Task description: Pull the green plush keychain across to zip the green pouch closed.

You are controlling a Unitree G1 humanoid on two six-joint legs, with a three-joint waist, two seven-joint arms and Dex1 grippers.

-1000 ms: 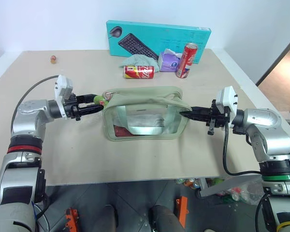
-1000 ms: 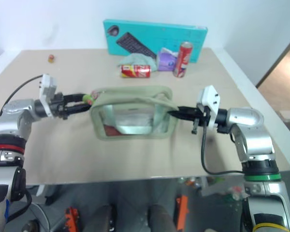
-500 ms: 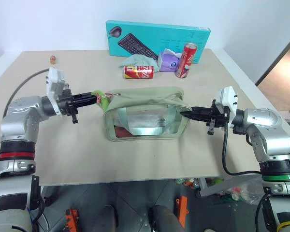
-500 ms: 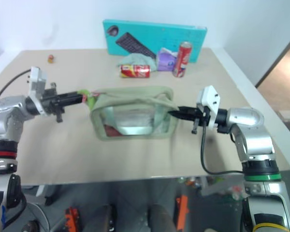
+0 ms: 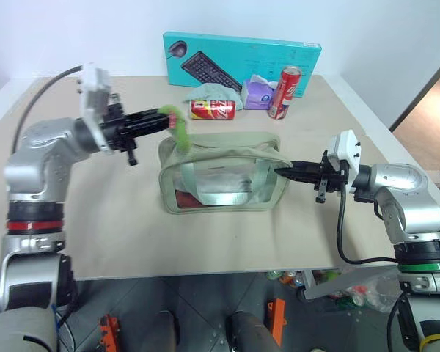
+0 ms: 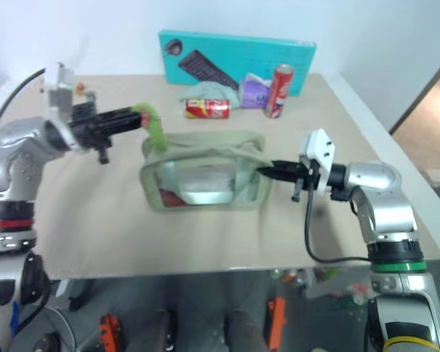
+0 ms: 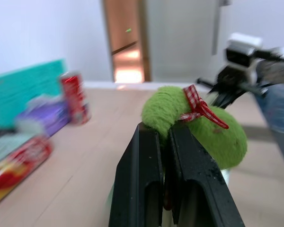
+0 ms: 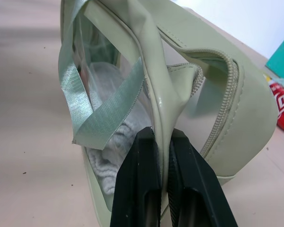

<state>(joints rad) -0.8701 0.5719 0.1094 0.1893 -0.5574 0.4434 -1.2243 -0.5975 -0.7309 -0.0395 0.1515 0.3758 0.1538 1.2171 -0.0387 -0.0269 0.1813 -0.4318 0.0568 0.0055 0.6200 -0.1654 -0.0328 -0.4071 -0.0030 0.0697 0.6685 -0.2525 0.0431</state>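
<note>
Left eye view: pouch [image 5: 224,174] lying on the bench [image 5: 132,220], mouth agape along its top, zipper not yet drawn. Left hand [image 5: 163,117] raised above the pouch's left end, clenched on the keychain [image 5: 179,129], which droops from the fingertips down to the pouch's upper left corner. Left wrist view: black fingers [image 7: 146,165] pinched together at the base of the fuzzy lime charm, a red checked bow on its top. Right hand [image 5: 282,173] at the pouch's right end, clenched on the pouch's edge; right wrist view: fingers [image 8: 144,165] nipping a fold of the pale green rim, strap band and clear panel beyond them. Behind the pouch: lying can [image 5: 211,109], rag [image 5: 209,91], purple pack [image 5: 256,93], upright can [image 5: 284,92], and teal box [image 5: 242,61] furthest back.
</note>
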